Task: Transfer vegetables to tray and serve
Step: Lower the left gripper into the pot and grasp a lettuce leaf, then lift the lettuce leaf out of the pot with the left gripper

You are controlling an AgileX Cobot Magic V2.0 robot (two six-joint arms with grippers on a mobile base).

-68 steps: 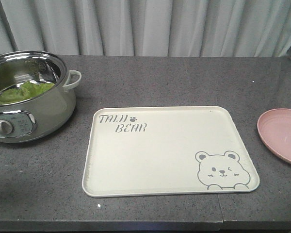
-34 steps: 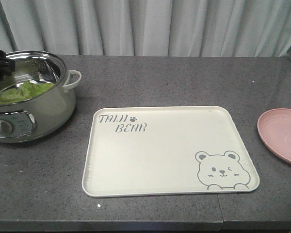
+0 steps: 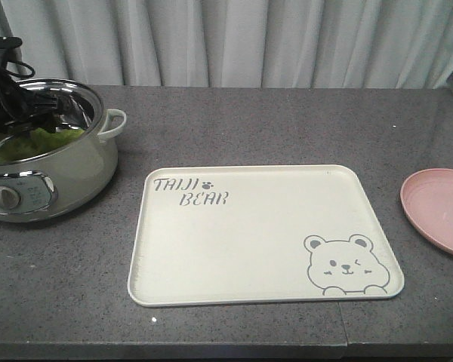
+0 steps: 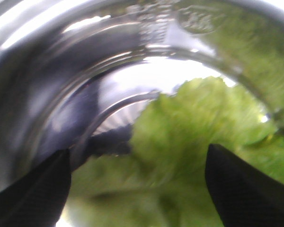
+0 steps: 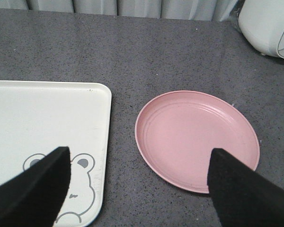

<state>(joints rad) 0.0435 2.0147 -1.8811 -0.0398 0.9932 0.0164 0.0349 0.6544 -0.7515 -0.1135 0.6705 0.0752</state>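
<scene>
Item 1: crinkly bright-green lettuce leaves (image 4: 194,127), lying in the bottom of the round, steel-lined electric pot (image 3: 68,173) at the counter's left end.

Item 2: large cream-white rectangular plastic tray (image 3: 249,234) with a bear drawing, mid-counter, well apart from the pot.

Item 3: round pink plate (image 5: 196,137), just right of the tray.

Item 4: left gripper (image 4: 137,189), inside the pot mouth. I read its jaws as spread wide over the leaves. The view is blurred, so I cannot tell if they touch.

Item 5: right gripper (image 5: 137,189), jaws spread and holding nothing, above the dark grey counter between tray and plate.

Glossy metal pot (image 3: 57,162), matt tray (image 3: 264,234)
</scene>
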